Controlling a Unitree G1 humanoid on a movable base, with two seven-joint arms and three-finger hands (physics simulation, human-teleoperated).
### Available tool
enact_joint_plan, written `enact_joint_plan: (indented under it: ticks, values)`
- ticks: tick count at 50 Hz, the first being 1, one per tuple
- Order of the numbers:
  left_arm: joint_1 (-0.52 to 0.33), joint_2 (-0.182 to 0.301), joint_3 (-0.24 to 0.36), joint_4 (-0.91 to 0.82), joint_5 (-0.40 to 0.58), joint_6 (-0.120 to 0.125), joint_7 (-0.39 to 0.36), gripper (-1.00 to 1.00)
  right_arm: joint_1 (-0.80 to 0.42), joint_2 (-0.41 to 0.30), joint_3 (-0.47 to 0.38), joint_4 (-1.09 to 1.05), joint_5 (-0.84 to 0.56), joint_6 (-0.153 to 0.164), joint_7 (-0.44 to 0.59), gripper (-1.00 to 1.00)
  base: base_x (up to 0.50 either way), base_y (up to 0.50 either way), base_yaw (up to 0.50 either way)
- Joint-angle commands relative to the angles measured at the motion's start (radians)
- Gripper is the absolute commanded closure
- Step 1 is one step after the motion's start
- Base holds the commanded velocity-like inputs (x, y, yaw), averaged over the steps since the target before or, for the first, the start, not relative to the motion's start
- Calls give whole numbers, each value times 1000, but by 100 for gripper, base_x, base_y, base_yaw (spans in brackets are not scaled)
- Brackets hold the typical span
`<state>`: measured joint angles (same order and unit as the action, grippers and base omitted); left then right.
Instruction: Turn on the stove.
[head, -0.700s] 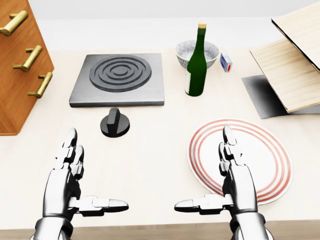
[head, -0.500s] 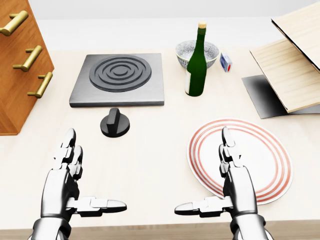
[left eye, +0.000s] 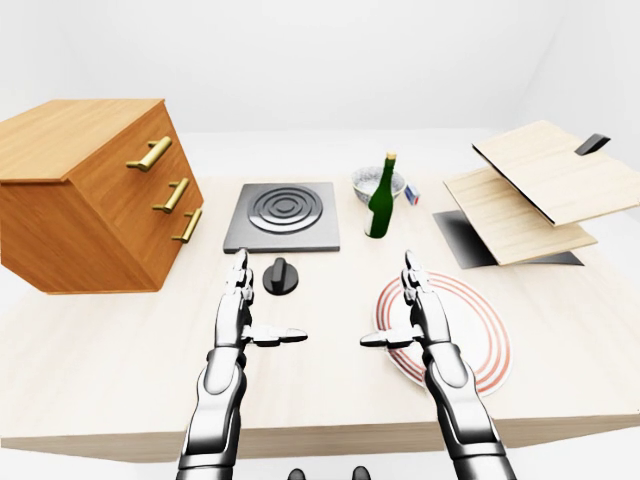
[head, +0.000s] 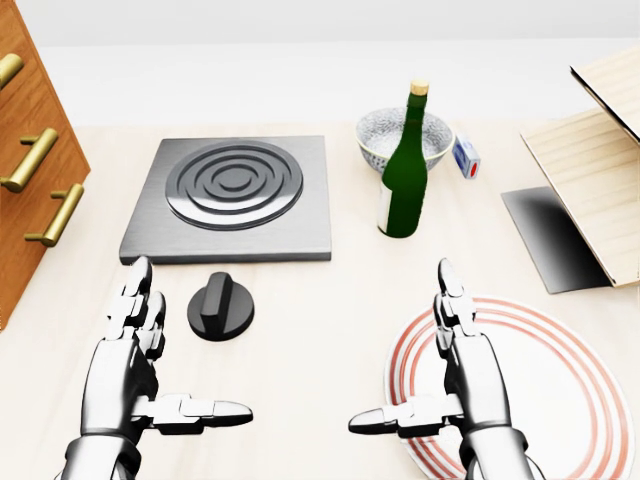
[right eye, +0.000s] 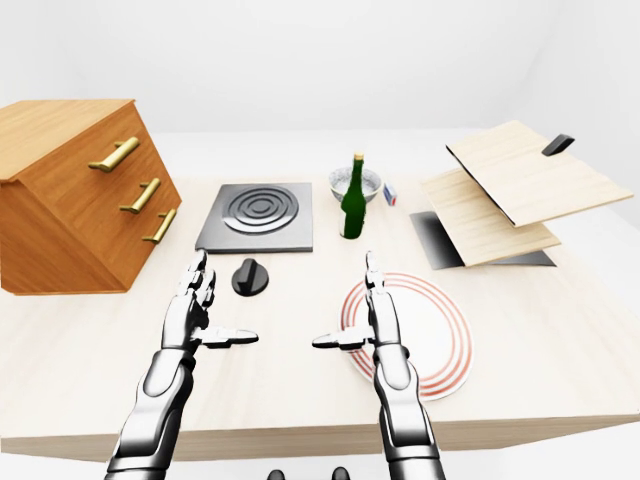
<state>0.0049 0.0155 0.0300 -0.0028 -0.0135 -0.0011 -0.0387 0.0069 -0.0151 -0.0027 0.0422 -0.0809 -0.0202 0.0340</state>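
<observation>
Both hands open, fingers spread, holding nothing: left hand (head: 135, 370) just below-left of knob (head: 221, 307), right hand (head: 455, 375) over plate (head: 560, 390). Stove (head: 235, 195) above knob.

On the worktop (left eye: 110, 350) we list a drawer cabinet (left eye: 90, 195), stove (left eye: 283, 215), its black knob (left eye: 281, 276), green bottle (left eye: 381, 198), bowl (left eye: 367, 181), striped plate (left eye: 475, 330), and both our open hands: left hand (left eye: 243, 312), right hand (left eye: 415, 315).

Stove (head: 230, 200): matt grey metal. Knob (head: 220, 306): matt black plastic. Bottle (head: 405, 170): glossy green glass. Drawer cabinet (left eye: 90, 200): smooth wood, brass handles. Hands: white and black plastic.
</observation>
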Motion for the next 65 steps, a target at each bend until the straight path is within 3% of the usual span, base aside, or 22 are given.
enact_joint_plan:
  ticks: [1,17,18,20,23,30,39,53,61,65]
  values:
    - [3,0,1,-5,-1,1,-2,-100,5,0,3,2,-6,-9,6,-100,48,0,0]
    - [2,1,2,-3,-2,0,-3,-100,3,5,1,5,-11,-11,-12,-100,48,0,0]
    - [-2,2,5,-1,-5,2,-4,-100,6,5,-2,6,3,-35,-7,-100,0,0,0]
    - [-9,5,12,3,-11,6,-4,-100,1,5,-5,5,4,-19,-16,-100,0,0,0]
    - [-13,6,16,6,-13,9,-3,-100,-1,4,-3,17,-1,-32,-23,-100,0,0,0]
    - [-18,7,16,15,-17,10,-5,-100,-13,4,-8,17,6,-2,-37,-100,0,0,0]
    - [-86,11,18,155,-17,-28,1,-100,-19,0,-13,17,19,8,-28,-100,0,0,0]
    - [-109,7,5,225,-9,-52,5,-100,-22,0,-13,23,21,10,-27,-100,0,0,0]
    - [-138,-4,-14,321,5,-86,3,-100,-26,-1,-15,27,23,10,-27,-100,0,0,0]
    - [-158,-17,-33,401,24,-86,4,-100,-30,-1,-15,35,23,9,-28,-100,0,0,0]
